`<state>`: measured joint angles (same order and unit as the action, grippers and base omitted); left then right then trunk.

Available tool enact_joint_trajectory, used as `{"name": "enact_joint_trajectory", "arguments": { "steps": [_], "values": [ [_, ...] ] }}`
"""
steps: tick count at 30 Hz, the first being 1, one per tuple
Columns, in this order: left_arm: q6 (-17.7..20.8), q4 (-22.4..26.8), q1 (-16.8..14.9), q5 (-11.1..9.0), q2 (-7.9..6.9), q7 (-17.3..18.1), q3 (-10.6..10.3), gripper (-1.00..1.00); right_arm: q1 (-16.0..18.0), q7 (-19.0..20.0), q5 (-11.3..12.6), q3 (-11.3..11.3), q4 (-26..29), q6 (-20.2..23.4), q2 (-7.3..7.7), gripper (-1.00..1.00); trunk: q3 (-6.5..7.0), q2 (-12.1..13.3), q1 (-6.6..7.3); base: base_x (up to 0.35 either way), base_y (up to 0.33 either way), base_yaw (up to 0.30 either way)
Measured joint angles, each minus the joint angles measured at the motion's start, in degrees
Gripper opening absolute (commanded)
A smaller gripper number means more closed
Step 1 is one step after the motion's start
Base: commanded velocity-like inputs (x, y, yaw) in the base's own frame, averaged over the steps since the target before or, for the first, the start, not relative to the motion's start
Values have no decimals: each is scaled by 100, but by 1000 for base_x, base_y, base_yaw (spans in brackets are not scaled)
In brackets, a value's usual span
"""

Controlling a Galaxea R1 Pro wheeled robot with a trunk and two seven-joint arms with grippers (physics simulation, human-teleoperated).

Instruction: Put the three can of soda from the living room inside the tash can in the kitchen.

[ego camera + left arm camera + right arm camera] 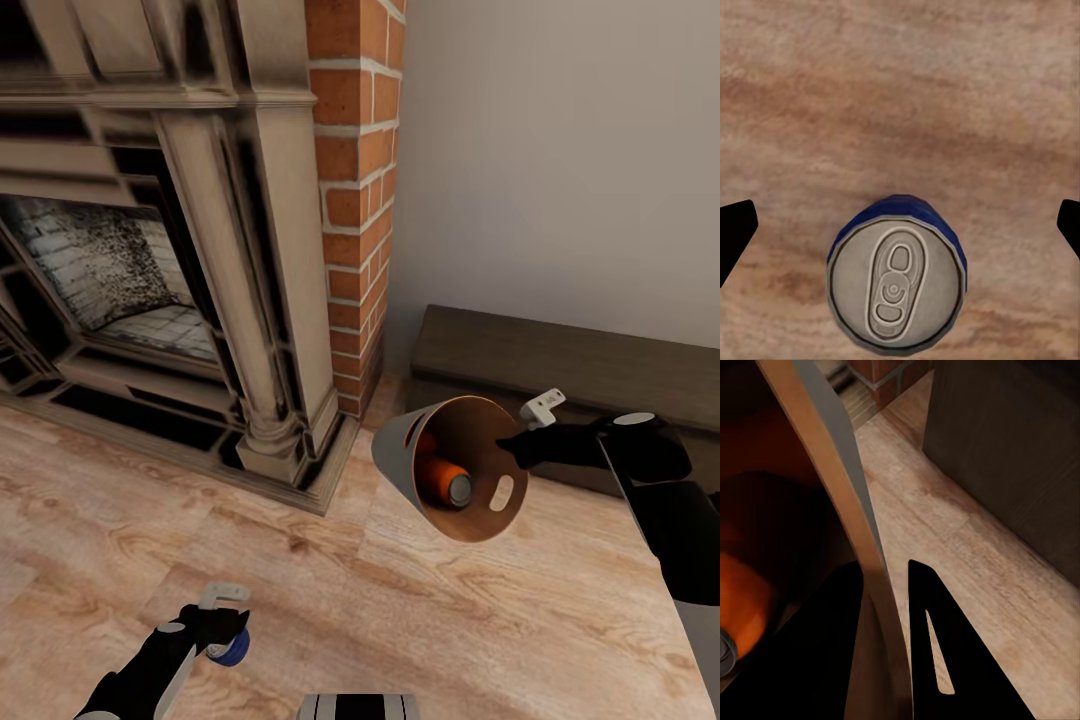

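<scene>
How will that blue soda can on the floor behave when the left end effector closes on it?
The blue soda can stands upright on the wood floor, so it could tip if nudged off-centre, then roll. Its smooth round wall looks slippery, so a grip across the middle seems safest. It is small, so probably light. The left end effector looks open around it.

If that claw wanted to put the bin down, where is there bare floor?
Bare wood floor stretches between the left claw with its blue can and the trash can. It is crowded by the fireplace and the dark bench.
</scene>
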<state>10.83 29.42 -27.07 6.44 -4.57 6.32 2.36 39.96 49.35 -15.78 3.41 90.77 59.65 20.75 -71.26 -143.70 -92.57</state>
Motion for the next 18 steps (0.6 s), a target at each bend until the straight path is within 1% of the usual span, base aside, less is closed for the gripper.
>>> {"name": "enact_joint_trajectory", "arguments": {
  "steps": [5,18],
  "values": [
    [21,2,0,-2,25,0,1,100,-8,1,-6,1,-1,2,0,-100,-110,-6,-14,0,0,0],
    [25,-6,0,-2,22,15,-7,100,-9,-2,-12,2,-1,1,1,-100,-398,-24,-47,0,0,0]
  ]
}}
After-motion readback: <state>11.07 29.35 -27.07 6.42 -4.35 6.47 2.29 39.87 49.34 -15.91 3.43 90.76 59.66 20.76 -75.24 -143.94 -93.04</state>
